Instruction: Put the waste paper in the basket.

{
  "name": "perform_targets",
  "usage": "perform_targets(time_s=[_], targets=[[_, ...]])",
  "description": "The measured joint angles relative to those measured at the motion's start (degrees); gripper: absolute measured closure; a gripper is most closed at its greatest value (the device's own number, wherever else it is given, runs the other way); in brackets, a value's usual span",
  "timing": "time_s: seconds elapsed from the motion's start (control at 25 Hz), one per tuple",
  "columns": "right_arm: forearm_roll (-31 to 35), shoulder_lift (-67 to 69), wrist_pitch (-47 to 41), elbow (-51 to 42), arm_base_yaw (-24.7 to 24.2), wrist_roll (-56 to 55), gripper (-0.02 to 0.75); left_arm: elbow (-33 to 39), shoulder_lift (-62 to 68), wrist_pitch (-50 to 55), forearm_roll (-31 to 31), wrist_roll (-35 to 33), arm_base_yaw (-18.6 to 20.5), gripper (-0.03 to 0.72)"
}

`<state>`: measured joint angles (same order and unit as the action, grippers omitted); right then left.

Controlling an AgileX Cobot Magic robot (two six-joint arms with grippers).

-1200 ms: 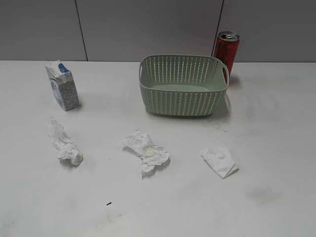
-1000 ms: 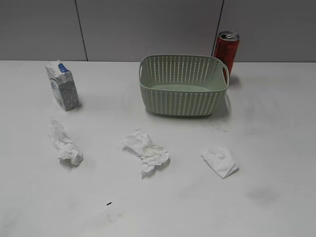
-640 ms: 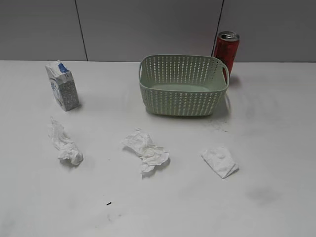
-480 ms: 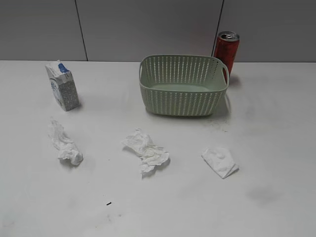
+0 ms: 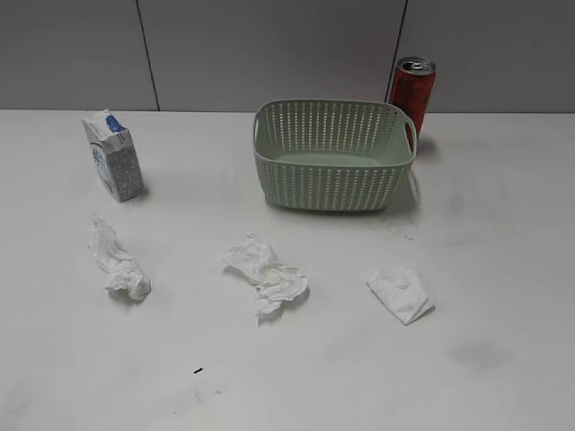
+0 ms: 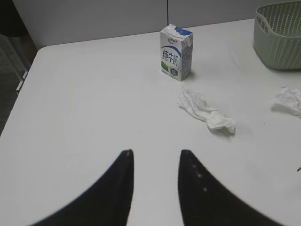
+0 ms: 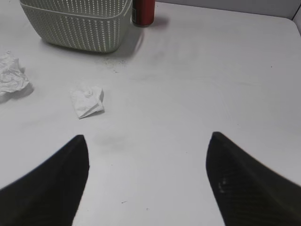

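Honestly, nothing on the table has shifted over the last second or so: the outside view looks the same from the earlier pictures to this one, so I judge the task has not started. All three wads of waste paper lie on the table in front of the basket, well apart from each other: the left wad, the middle wad and the right wad. The basket looks empty inside, with the red can just behind its right corner and the milk carton standing upright off to the left.

From my left wrist camera, the left gripper hangs above bare table, its fingers a narrow gap apart and pinching nothing; the left wad sits ahead and to the right, in front of the carton. On the right wrist camera, the right gripper has its fingers spread wide, also empty, with the right wad ahead and to the left. My guess is either arm could go first.
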<state>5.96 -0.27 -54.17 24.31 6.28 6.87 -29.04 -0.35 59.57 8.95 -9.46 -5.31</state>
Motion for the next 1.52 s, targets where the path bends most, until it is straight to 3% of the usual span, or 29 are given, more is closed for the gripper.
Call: perform_targets(time_s=[0.36, 0.48, 0.6, 0.76, 0.92, 1.16, 1.52], targets=[[-0.06, 0.00, -0.05, 0.00, 0.00, 0.00, 0.149, 0.00, 0.00, 0.00, 0.42, 0.00, 0.00, 0.424], [-0.06, 0.00, -0.05, 0.00, 0.00, 0.00, 0.149, 0.00, 0.00, -0.06, 2.08, 0.00, 0.00, 0.311], [-0.06, 0.00, -0.05, 0.00, 0.00, 0.00, 0.149, 0.00, 0.00, -0.28, 3.04, 0.00, 0.00, 0.143], [-0.06, 0.00, -0.05, 0.00, 0.00, 0.00, 0.149, 0.00, 0.00, -0.64, 3.63, 0.00, 0.00, 0.031], [-0.06, 0.00, -0.05, 0.00, 0.00, 0.00, 0.149, -0.66, 3.05, -3.21, 4.94, -1.47, 0.00, 0.016], [-0.06, 0.00, -0.05, 0.00, 0.00, 0.00, 0.149, -0.85, 18.70, -9.70, 8.54, -11.36, -0.14, 0.027], [-0.06, 0.00, -0.05, 0.00, 0.00, 0.06, 0.149, -4.70, 47.23, -18.22, 11.52, -23.23, -6.75, 0.057]])
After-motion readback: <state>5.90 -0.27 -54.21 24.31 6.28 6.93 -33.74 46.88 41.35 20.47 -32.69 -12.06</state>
